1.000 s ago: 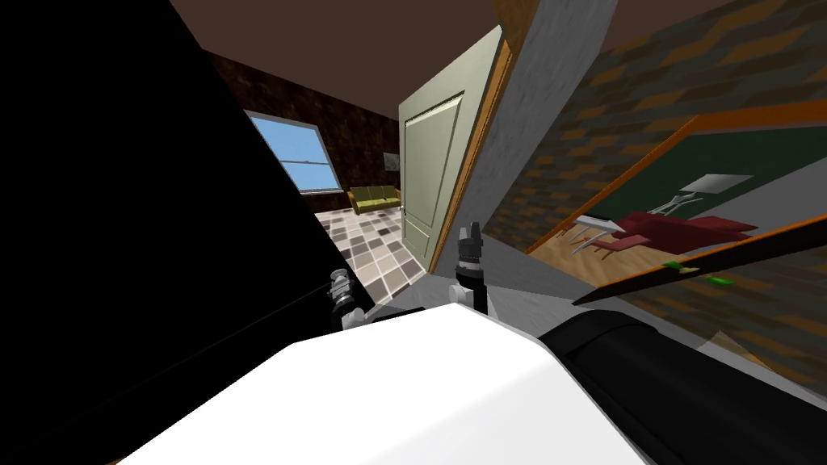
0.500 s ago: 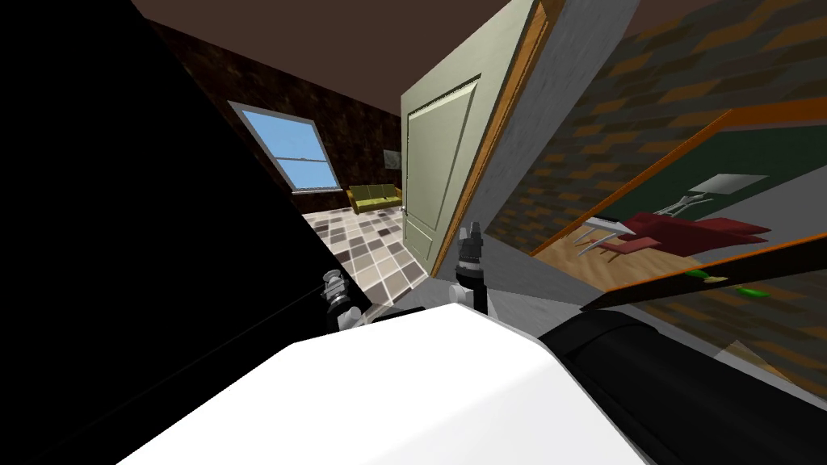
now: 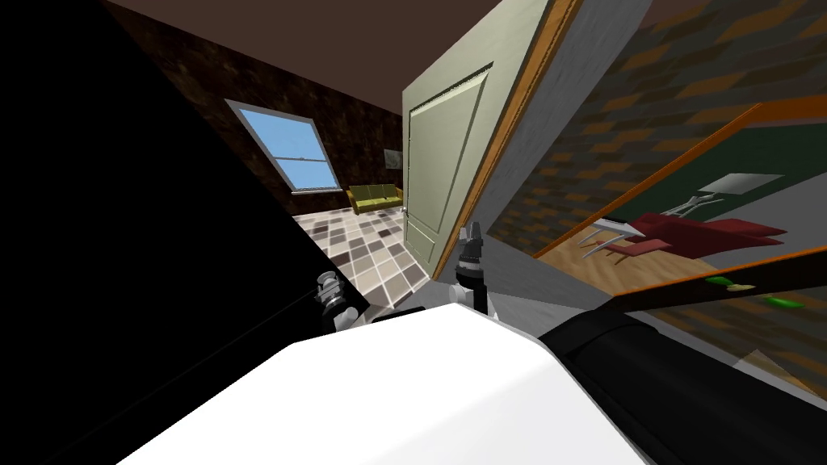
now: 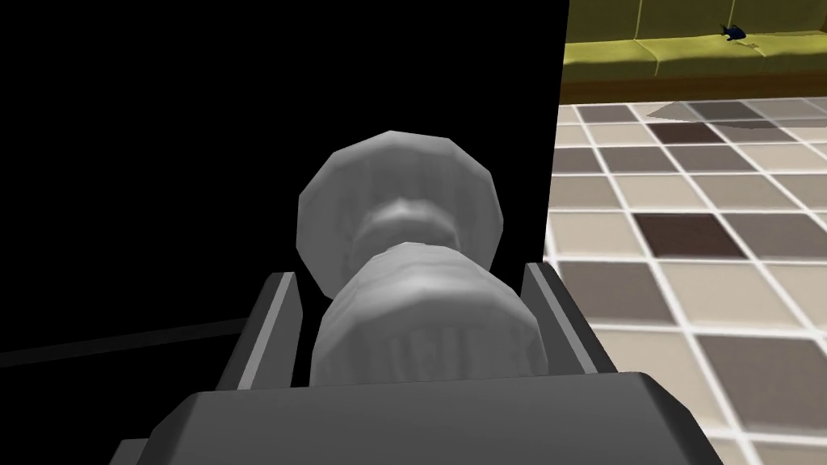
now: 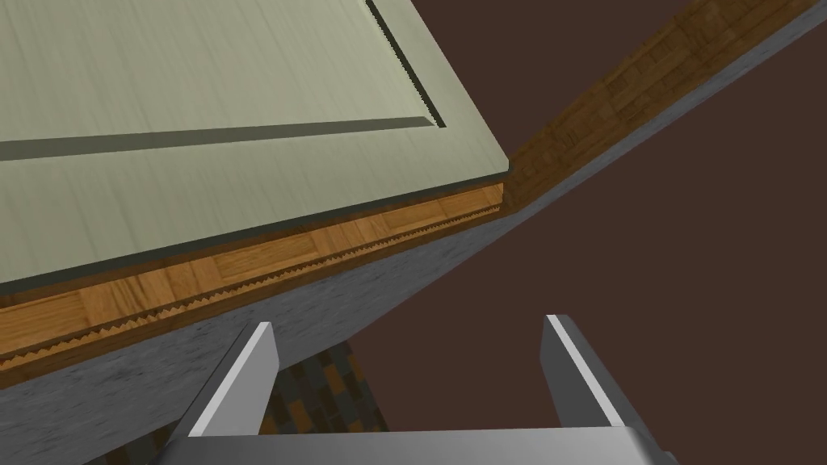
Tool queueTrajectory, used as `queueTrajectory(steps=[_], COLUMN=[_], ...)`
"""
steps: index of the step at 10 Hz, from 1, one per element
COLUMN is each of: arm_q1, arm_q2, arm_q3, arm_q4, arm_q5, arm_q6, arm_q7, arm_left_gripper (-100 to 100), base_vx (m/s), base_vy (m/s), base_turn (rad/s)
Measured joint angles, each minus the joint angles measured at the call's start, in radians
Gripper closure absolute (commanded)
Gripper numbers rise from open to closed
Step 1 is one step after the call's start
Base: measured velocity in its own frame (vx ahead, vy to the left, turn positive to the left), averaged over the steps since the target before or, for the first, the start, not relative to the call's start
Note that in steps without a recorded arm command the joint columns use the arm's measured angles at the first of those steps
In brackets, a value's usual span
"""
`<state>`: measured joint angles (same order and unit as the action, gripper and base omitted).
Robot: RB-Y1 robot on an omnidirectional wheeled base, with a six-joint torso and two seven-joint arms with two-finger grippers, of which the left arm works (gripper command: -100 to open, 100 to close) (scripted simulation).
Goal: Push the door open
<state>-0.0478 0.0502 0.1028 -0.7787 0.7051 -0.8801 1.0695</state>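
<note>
Left gripper (image 4: 409,274), low and left of centre in the head view, spreads its fingers loosely around a grey knob (image 4: 400,202), probably for leverage. Right gripper (image 5: 409,323) is spread and empty. Pale green door (image 3: 440,161) stands ajar, upper centre.

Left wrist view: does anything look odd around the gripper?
Yes. A grey knob sits between the left gripper's open fingers, but the door it is mounted on shows as a black area with only a faint panel line. Past that area's straight edge lie checkered floor tiles and an olive sofa.
</note>
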Motion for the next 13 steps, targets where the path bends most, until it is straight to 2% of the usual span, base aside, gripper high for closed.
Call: queueTrajectory(steps=[2,3,4,6,8,10,12,13], arm_q1=[-0.012,-0.005,0.012,-0.010,-0.006,0.001,-0.012,-0.009], arm_q2=[-0.001,0.000,-0.010,-0.006,-0.013,-0.022,-0.022,-0.030], arm_q3=[0.027,0.039,0.053,0.076,0.100,0.127,0.153,0.164], arm_q4=[0.013,0.005,-0.025,0.015,0.010,-0.010,0.005,-0.003], arm_q5=[-0.002,-0.004,-0.005,-0.010,-0.013,-0.013,-0.015,-0.017], arm_q6=[-0.002,0.001,0.010,-0.009,-0.011,0.003,-0.001,-0.001], arm_q7=[-0.001,0.000,-0.011,0.000,0.000,-0.011,-0.008,-0.013], arm_left_gripper=[100,100,100,100,100,100,100,100], base_vx=[0.102,0.115,0.095,0.094,0.099,0.102,0.091,0.095], base_vy=[0.020,0.025,0.022,0.013,0.009,0.018,0.022,0.013], base_turn=[0.017,0.028,0.027,0.019,0.020,0.012,0.011,0.020])
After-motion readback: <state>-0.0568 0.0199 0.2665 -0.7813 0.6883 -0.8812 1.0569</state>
